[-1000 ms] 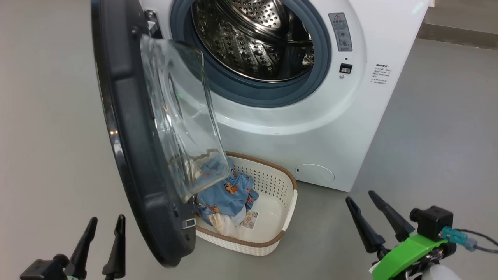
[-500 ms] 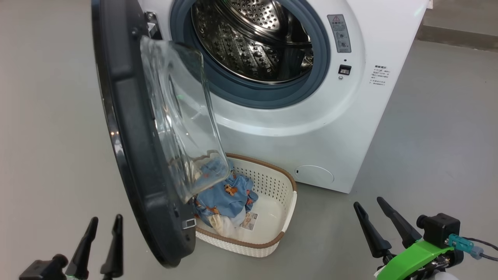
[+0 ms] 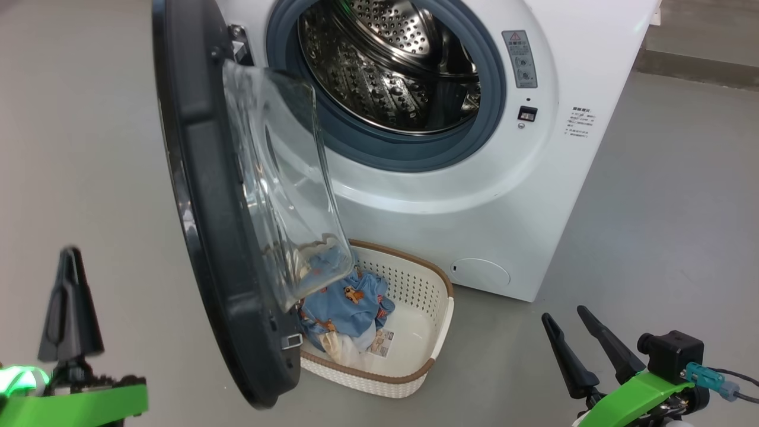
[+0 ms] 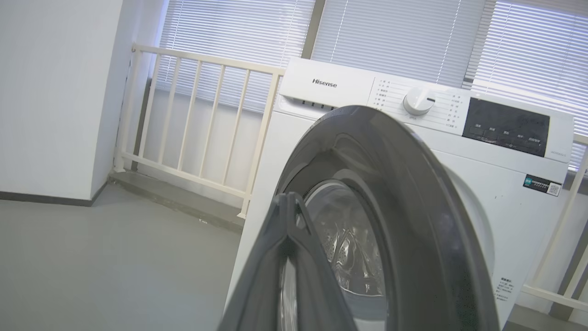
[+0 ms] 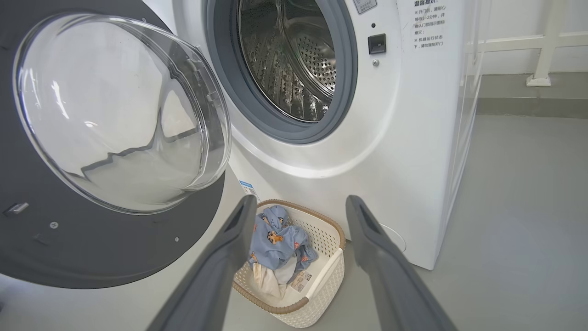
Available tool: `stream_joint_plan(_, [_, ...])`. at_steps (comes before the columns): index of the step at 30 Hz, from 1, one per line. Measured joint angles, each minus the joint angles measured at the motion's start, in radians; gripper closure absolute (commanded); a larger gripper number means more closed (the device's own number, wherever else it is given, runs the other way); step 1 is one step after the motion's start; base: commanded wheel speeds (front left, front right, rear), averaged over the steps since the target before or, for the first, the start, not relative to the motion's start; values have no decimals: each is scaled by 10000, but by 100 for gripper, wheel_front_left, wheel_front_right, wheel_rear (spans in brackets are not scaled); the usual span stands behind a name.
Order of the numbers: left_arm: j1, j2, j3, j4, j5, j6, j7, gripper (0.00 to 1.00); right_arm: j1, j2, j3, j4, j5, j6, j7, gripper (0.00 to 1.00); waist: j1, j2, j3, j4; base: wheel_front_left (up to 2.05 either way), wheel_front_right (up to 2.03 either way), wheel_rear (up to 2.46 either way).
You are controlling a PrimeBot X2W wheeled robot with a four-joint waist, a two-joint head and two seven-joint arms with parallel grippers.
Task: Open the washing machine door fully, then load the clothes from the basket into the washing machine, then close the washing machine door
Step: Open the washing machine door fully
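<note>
Clothes [image 3: 350,302] sit bunched in the left end of the basket [image 3: 388,384] on the floor before the washing machine [image 3: 474,201], partly under the part-open washing machine door [image 3: 201,237]. Likely soft, light and floppy, so pinch the raised blue fold on top. Left end effector [image 3: 70,261] is closed on nothing outside the door; right end effector [image 3: 563,314] is open and empty.

Light: bright, even and diffuse in every view, with soft shadows. Source: daylight through the window blinds [image 4: 528,46], upper right of my left wrist frame, nearly washed out. Glare: white streaks on the washing machine door [image 5: 115,110] glass, and sparkle on the steel drum [image 3: 385,71]. Blur: my left gripper [image 3: 69,256] is smeared, lower left of the head frame. My right gripper [image 5: 302,201] goes soft toward the bottom edge. Distortion: the washing machine [image 5: 413,138] bows along its right side.
</note>
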Motion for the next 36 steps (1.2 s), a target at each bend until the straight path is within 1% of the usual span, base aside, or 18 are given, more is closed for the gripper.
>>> stream_joint_plan(2, [-62,-136,-79,-706,-10,0,-12,100,76,-8,0,-2,-8,0,0,0,0,0,-21,-8,0,0,0])
stream_joint_plan(4, [-74,-138,-265,-1432,-13,0,-27,100,77,-15,-4,-21,-17,0,0,0,0,0,-25,-20,0,0,0])
stream_joint_plan(7, [-61,-115,-846,-2360,-23,0,-29,100,77,-61,-15,-50,-73,0,0,0,0,0,-4,-40,0,0,0])
stream_joint_plan(8, [-50,-98,-1114,-2585,-35,0,-29,100,77,-77,-15,-48,-104,0,0,0,-1,0,4,-50,0,0,0])
stream_joint_plan(9, [40,17,-1753,-3001,-54,0,-27,100,76,-92,-21,-52,-104,0,0,0,0,0,21,-76,0,0,0])
stream_joint_plan(10, [142,42,-2021,-3158,-128,0,-29,100,76,-104,-33,-52,-104,0,0,0,0,0,33,-85,0,0,0])
stream_joint_plan(12, [339,272,-2803,-3375,-222,0,-27,100,75,-119,-59,-59,-107,0,0,0,0,0,53,-103,0,0,0])
stream_joint_plan(14, [462,337,-3432,-3427,-284,0,21,100,75,-123,-127,-69,-163,0,0,0,0,0,78,-113,0,0,0])
stream_joint_plan(15, [553,437,-3804,-3379,-215,0,79,100,74,-125,-163,-77,-217,0,0,0,0,0,91,-124,0,0,0])
stream_joint_plan(18, [770,504,-4520,-2917,-330,0,186,100,72,-127,-199,-86,-290,0,0,0,0,0,109,-161,0,0,0])
stream_joint_plan(21, [827,514,-4901,-2272,-353,0,240,100,71,-127,-199,-92,-293,0,0,0,0,0,122,-195,0,0,0])
stream_joint_plan(22, [827,514,-4901,-2272,-353,0,240,100,71,-127,-199,-92,-293,0,0,0,0,0,122,-195,0,0,0])
stream_joint_plan(29, [909,491,-5290,-909,-399,0,236,100,67,-127,-196,-96,-378,0,0,0,-1,0,156,-235,0,0,0])
stream_joint_plan(36, [691,520,-5185,449,-769,0,221,100,64,-125,-201,-111,-391,0,0,0,0,0,167,-231,0,0,0])
